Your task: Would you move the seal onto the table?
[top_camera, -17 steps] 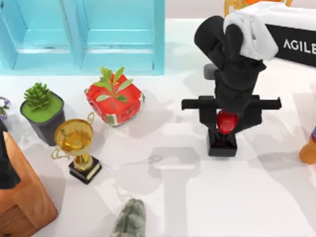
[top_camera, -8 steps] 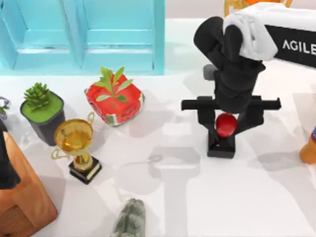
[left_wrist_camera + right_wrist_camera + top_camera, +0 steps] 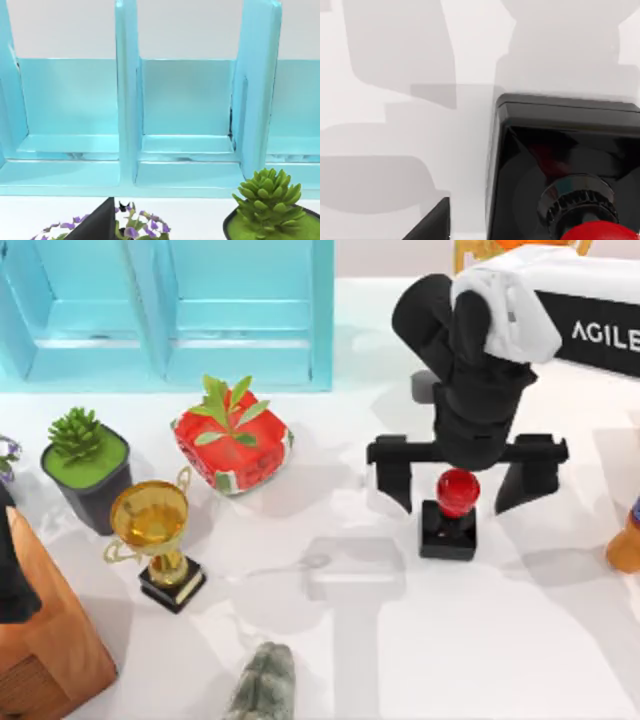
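Your seal stands upright on the table, right of centre, with the right gripper spread wide, one finger on each side of the red knob and touching nothing. Lift straight, or a finger may clip the knob and topple it. Left, the dark pot holds a succulent; the left arm sits parked there.
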`<state>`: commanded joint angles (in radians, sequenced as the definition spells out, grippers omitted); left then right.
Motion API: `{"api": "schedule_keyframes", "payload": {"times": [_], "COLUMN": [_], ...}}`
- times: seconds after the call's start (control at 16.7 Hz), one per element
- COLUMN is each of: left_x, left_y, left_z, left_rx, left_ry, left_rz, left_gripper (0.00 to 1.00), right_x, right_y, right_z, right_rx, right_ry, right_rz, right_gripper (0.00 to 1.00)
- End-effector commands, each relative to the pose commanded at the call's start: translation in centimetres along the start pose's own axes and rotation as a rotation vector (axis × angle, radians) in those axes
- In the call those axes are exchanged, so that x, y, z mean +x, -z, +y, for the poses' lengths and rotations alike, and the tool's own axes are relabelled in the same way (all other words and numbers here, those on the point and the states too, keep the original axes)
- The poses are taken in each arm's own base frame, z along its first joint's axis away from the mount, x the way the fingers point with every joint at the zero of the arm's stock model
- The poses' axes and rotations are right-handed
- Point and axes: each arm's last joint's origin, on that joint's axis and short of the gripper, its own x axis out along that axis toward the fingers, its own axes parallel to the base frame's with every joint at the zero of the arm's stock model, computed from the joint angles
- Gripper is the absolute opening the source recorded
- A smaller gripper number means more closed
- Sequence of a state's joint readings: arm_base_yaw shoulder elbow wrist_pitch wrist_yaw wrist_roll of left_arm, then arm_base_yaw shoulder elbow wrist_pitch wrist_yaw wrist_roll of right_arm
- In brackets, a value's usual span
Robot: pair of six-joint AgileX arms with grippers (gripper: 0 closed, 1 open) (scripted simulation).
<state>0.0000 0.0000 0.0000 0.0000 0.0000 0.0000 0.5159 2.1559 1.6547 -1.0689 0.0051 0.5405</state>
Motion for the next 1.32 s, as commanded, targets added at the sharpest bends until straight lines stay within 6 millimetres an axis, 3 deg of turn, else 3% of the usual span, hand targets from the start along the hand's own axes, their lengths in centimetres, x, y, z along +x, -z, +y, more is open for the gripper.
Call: {"api": "schedule_keyframes", "payload": {"times": [0.36, 0.54, 0.66, 1.02, 1.14, 1.32], "left_x": [0.0, 0.0, 0.0, 0.0, 0.0, 0.0], "left_y": [0.0, 0.0, 0.0, 0.0, 0.0, 0.0], "left_z": [0.0, 0.0, 0.0, 0.0, 0.0, 0.0], "left_rx": [0.000, 0.000, 0.000, 0.000, 0.000, 0.000], "left_ry": [0.000, 0.000, 0.000, 0.000, 0.000, 0.000], "left_rz": [0.000, 0.000, 0.000, 0.000, 0.000, 0.000], "left_gripper": [1.00, 1.00, 1.00, 1.00, 1.00, 1.00], "right_x": [-0.1, -1.3, -3.3, -12.6, -14.3, -15.0], "right_y": [-0.1, -0.5, -0.9, -0.7, -0.3, -0.1], "right_z": [-0.1, 0.3, 0.6, 0.4, 0.1, -0.1], "right_rx": [0.002, 0.001, 0.002, 0.001, 0.002, 0.002], "right_ry": [0.000, 0.003, 0.006, 0.001, 0.000, 0.000], "right_rz": [0.000, 0.010, 0.017, 0.004, 0.002, 0.000], "right_gripper": [1.00, 1.00, 1.00, 1.00, 1.00, 1.00]}}
